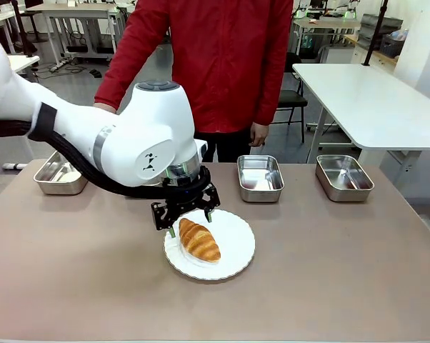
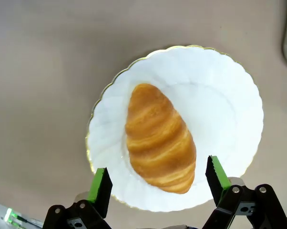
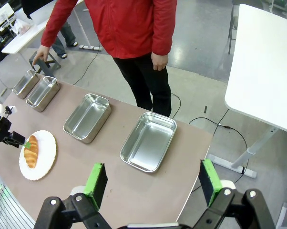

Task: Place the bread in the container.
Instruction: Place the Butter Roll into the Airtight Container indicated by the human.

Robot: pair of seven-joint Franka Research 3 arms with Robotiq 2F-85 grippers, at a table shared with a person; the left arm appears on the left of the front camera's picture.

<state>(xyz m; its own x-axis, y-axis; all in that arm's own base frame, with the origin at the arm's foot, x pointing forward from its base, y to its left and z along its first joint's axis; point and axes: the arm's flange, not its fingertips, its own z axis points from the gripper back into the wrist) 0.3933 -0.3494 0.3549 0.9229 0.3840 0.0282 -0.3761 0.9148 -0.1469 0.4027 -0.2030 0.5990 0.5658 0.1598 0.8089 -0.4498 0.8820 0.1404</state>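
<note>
Well, left fingers (image 2: 99, 188): I saw them spread wide astride the bread (image 2: 158, 138), gripping nothing.
Right fingers (image 3: 97, 181): stood apart, empty.

plate (image 1: 236, 246): round, white, scalloped gold-edged rim; lies near the middle of the table
table (image 1: 329, 279): brown top
person (image 1: 215, 64): red jacket, dark trousers; stands at the far edge
white table (image 1: 372, 100): behind, right; black chair (image 1: 292, 100) beside it
</note>
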